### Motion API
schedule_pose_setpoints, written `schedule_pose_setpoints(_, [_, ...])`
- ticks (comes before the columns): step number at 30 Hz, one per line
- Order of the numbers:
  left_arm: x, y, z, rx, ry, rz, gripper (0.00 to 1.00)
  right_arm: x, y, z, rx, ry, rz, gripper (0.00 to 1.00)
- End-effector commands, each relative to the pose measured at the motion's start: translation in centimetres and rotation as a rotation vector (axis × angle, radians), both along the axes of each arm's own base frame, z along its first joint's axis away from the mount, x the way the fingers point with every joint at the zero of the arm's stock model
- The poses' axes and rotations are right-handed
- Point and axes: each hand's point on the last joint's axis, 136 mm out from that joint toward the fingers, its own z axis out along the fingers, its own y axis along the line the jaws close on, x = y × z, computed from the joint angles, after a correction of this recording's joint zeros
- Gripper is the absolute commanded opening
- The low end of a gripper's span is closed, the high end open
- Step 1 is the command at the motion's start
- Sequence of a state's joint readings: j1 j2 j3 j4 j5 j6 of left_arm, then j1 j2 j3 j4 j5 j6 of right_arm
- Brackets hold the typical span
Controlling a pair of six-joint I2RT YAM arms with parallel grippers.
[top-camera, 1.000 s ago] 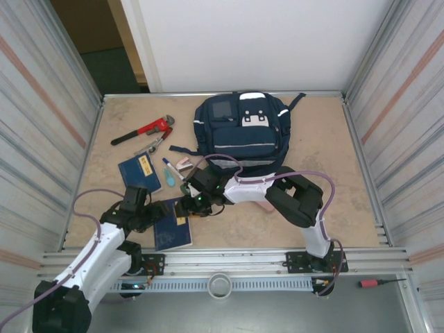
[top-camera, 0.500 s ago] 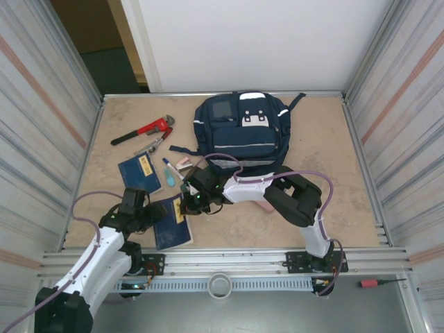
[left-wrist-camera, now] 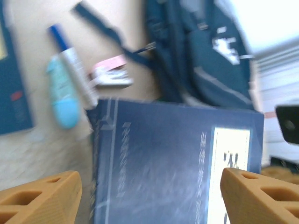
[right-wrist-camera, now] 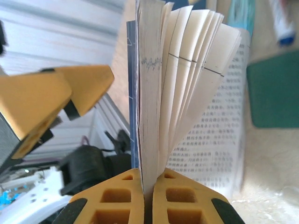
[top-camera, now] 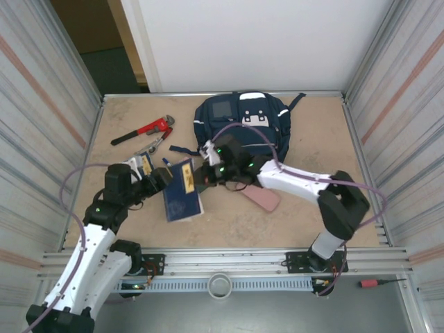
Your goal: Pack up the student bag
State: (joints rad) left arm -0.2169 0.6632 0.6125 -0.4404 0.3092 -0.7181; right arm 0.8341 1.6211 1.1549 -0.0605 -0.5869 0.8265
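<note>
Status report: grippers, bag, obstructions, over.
Right gripper shut on blue book's pages. Left gripper open, facing it. Student bag beyond, book not inside. Pink pouch beneath right arm.

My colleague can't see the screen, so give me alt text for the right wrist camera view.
The right gripper is shut on the edge of a navy-covered paper book, whose white pages fan open above its yellow fingers.
</note>
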Motion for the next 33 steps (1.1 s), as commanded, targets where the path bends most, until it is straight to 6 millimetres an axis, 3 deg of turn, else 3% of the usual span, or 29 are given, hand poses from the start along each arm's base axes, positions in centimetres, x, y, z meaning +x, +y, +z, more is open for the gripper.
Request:
schedule_pose_setpoints(1, [0.3,-3.1,4.7,-0.107,-0.135,-0.181,0.81,0.5,-3.2,4.5,0.073,-0.092,0.032,0.00])
schedule_pose_setpoints(5, [0.8,-5.2,7.1,-0.165,-0.201,-0.303,0.86,2.2,-6.8,8.2,0.156,-0.149,-0.006,0.00])
schedule_pose_setpoints(13, [1.1,-11.7,9.8,-0.200,-0.284,-0.605,0.83,2.4,-10.3,12.6,0.264,-0.227,-0.007,0.00])
schedule_pose_setpoints(16, [1.3,-13.6,10.8,-0.215,-0.328,-0.671,0.67,2.2,-11.0,13.1,0.285,-0.237,0.002,0.00])
schedule_pose_setpoints(22, [2.5,-15.7,12.6,-0.263,-0.381,-0.742,0.14,3.8,-13.6,13.3,0.294,-0.256,-0.062,0.00])
schedule_pose_setpoints(23, [2.6,-15.8,13.0,-0.272,-0.395,-0.747,0.08,4.2,-14.1,13.1,0.292,-0.253,-0.078,0.00])
schedule_pose_setpoints(25, [2.9,-16.3,14.0,-0.297,-0.430,-0.763,0.03,5.1,-15.4,12.8,0.286,-0.242,-0.126,0.14])
schedule_pose_setpoints(27, [3.1,-16.6,15.3,-0.323,-0.463,-0.770,0.01,5.5,-16.7,12.6,0.282,-0.240,-0.165,0.40])
schedule_pose_setpoints(29, [3.4,-16.9,16.5,-0.349,-0.486,-0.778,0.00,5.7,-17.5,12.2,0.279,-0.255,-0.202,0.58])
schedule_pose_setpoints(33, [3.3,-17.6,18.1,-0.390,-0.502,-0.817,0.00,5.0,-16.4,12.3,0.332,-0.291,-0.164,0.89])
